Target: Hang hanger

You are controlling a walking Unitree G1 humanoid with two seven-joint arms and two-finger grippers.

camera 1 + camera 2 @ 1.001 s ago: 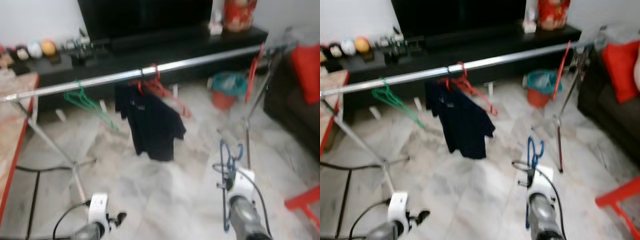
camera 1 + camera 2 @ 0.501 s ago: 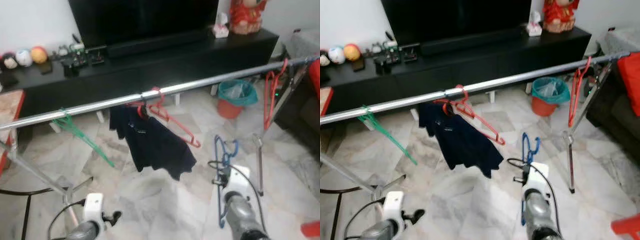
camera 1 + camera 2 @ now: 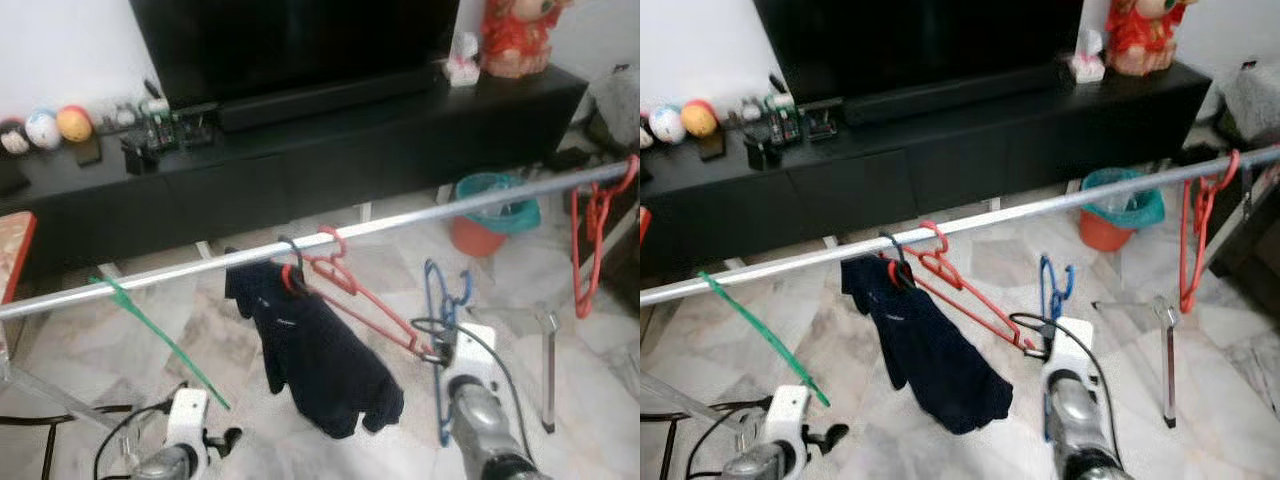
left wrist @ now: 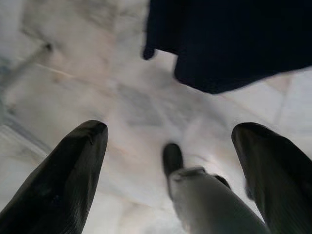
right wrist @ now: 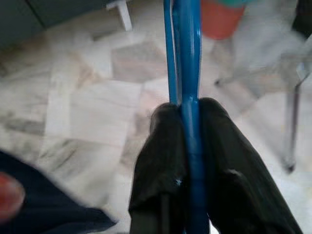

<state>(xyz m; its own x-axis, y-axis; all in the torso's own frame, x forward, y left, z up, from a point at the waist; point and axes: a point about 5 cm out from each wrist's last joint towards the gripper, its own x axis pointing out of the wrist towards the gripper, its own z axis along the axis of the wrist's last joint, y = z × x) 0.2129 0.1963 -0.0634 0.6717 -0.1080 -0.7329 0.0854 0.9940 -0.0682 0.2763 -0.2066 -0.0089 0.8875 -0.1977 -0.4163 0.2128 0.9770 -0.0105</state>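
A blue hanger [image 3: 443, 320] stands upright in my right gripper [image 5: 187, 146], whose fingers are shut on its bar; its hook sits just below the silver rail [image 3: 400, 221]. On the rail hang a red hanger [image 3: 360, 300], a dark shirt [image 3: 320, 360] on a black hook, a green hanger [image 3: 160, 335] to the left, and another red hanger [image 3: 588, 240] at the right end. My left gripper [image 4: 170, 161] hangs low at the lower left, open, with nothing between its fingers [image 4: 63, 180].
A black TV cabinet [image 3: 330, 150] runs along the wall behind the rail, with small items on top. A teal and orange bin [image 3: 490, 210] stands on the marble floor past the rail. The rack's leg [image 3: 545, 370] stands at the right.
The camera has moved closer to the rail, which now lies lower in the picture. The blue hanger stays in my right gripper, now close under the rail. The left arm still hangs.
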